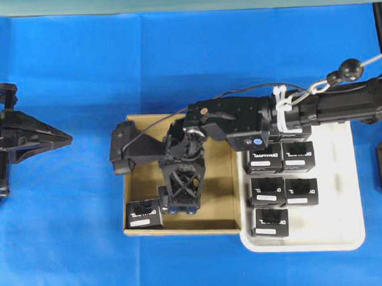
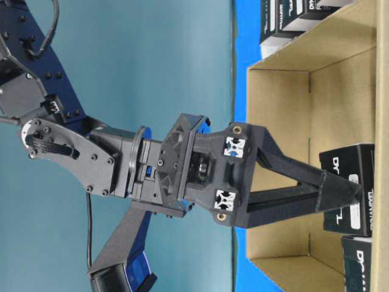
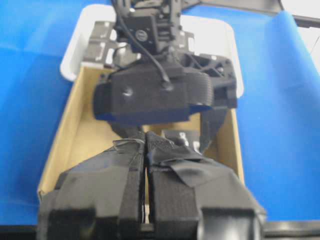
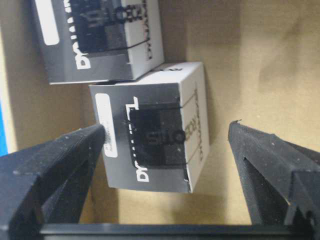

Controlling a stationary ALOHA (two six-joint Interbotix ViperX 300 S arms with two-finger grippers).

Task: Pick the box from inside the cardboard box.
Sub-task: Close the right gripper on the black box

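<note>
The cardboard box (image 1: 222, 198) lies mid-table with two small black boxes in its near-left corner. One box (image 4: 150, 127) with a white label strip sits between the spread fingers of my right gripper (image 4: 167, 137), which is open and touches nothing. The other box (image 4: 100, 40) lies just beyond it. From overhead my right gripper (image 1: 181, 208) points down into the cardboard box beside a black box (image 1: 145, 214). At table level its fingertips (image 2: 340, 191) are level with the box (image 2: 358, 176). My left gripper (image 1: 67, 138) hovers shut and empty at the far left.
A white tray (image 1: 339, 193) holding several identical black boxes (image 1: 301, 192) adjoins the cardboard box on its right. The right arm (image 1: 316, 109) stretches over the tray's back. Blue cloth (image 1: 68, 237) covers the table. The cardboard walls (image 2: 285, 109) stand close around the gripper.
</note>
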